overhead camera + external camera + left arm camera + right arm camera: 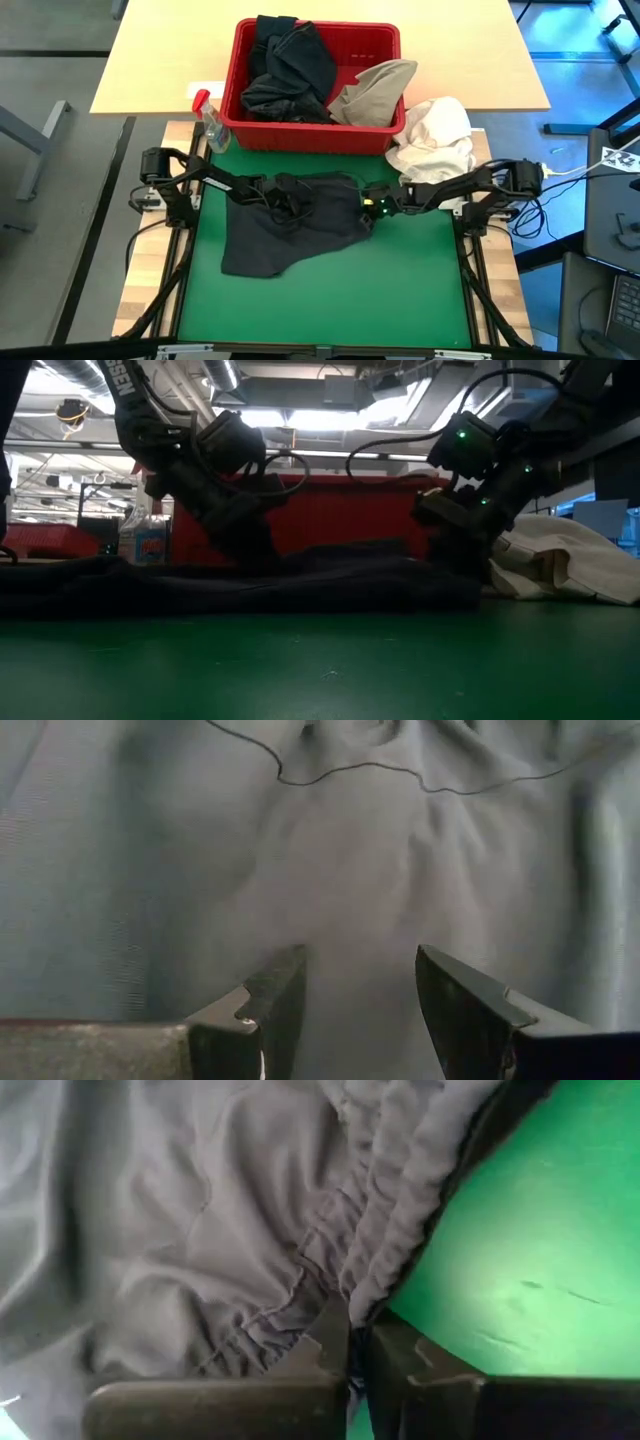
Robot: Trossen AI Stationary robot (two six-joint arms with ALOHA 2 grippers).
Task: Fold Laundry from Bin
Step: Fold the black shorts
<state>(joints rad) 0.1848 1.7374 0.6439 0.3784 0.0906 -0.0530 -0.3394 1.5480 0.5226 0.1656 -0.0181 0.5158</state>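
Observation:
A dark charcoal garment (290,230) lies crumpled on the green mat (390,290), below the red bin (232,70). The bin holds black laundry (290,70) and a khaki piece (375,95). My left gripper (278,193) slants down onto the garment's far left part. Its fingers stand open in the left wrist view (355,995), with cloth (350,870) between them. My right gripper (365,205) is shut on the garment's right edge. My left gripper has its open fingertips (285,990) down at the wrinkled cloth; whether they touch it I cannot tell. My right gripper pinches the garment's gathered right edge (335,1305) between its two fingers. It comes slanting down from the table's right. The cloth lies slack on the mat.
A white cloth bundle (435,135) sits right of the bin, close behind my right arm. A small clear spray bottle with a red top (210,120) stands by the bin's left near corner. Bare green mat lies near and right of the garment.

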